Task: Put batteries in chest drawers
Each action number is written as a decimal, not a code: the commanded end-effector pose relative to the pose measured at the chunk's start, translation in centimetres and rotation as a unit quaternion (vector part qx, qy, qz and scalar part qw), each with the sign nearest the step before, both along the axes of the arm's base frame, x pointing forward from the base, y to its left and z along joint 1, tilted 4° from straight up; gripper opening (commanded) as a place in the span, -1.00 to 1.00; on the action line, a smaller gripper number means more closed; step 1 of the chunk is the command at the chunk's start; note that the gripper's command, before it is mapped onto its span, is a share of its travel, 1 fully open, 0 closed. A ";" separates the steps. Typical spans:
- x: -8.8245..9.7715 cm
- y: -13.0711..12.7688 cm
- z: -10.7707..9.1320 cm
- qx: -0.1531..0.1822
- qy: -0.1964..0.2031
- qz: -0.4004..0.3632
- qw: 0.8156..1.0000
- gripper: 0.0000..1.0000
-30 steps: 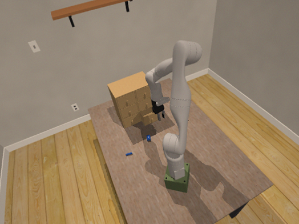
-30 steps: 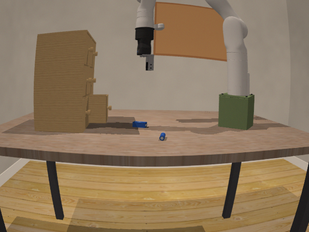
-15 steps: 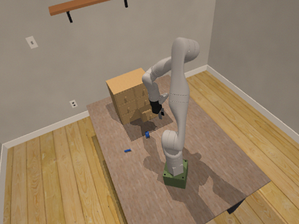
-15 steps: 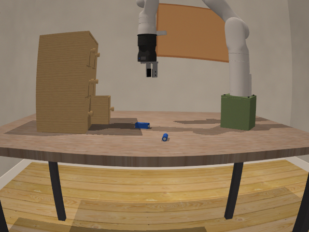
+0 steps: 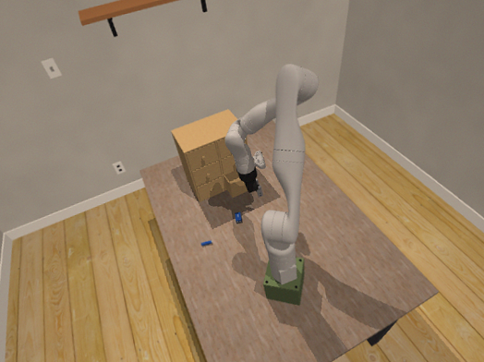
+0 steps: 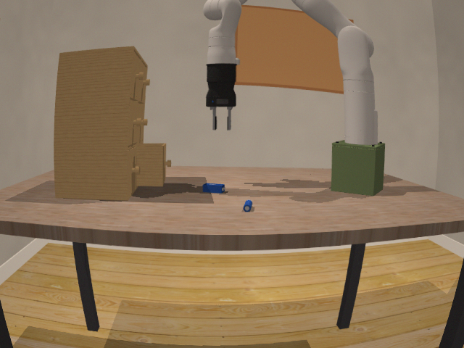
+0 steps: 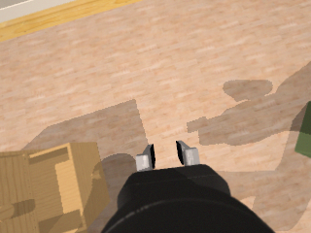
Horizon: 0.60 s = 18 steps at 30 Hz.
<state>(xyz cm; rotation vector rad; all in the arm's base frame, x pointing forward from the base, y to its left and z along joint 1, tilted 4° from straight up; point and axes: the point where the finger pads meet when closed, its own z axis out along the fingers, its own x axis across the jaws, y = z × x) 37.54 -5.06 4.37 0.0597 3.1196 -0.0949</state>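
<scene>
The small wooden chest (image 5: 209,153) stands at the far side of the table; it also shows at the left in the exterior view (image 6: 95,123). Its bottom right drawer (image 5: 235,184) (image 6: 151,164) is pulled partly out and looks empty in the wrist view (image 7: 63,184). The blue nine-volt battery (image 5: 238,218) (image 6: 213,187) lies on the table just in front of that drawer. The thin blue AAA battery (image 5: 206,243) (image 6: 247,205) lies further out. My gripper (image 6: 221,127) (image 5: 259,191) (image 7: 165,150) is open and empty, pointing down, well above the table beside the open drawer. Neither battery shows in the wrist view.
The arm's green base block (image 5: 285,282) (image 6: 357,166) stands on the table in front of the chest. The other drawers look pushed in. The table's edges are near on the left side. A wall shelf (image 5: 155,0) hangs high above.
</scene>
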 end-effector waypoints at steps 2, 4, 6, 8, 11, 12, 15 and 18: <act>-0.1 1.7 -1.7 0.007 0.015 0.106 0.994 0.34; 0.2 2.3 -2.2 0.008 0.016 0.169 0.985 0.34; 0.5 3.1 -2.8 0.009 0.016 0.229 0.973 0.34; 0.7 3.9 -3.3 0.010 0.016 0.287 0.958 0.34; 0.8 4.3 -3.5 0.011 0.016 0.314 0.949 0.34; 0.9 4.8 -3.8 0.012 0.015 0.341 0.940 0.34; 1.1 6.1 -4.4 0.015 0.013 0.413 0.910 0.34; 1.2 7.3 -4.9 0.018 0.010 0.476 0.879 0.34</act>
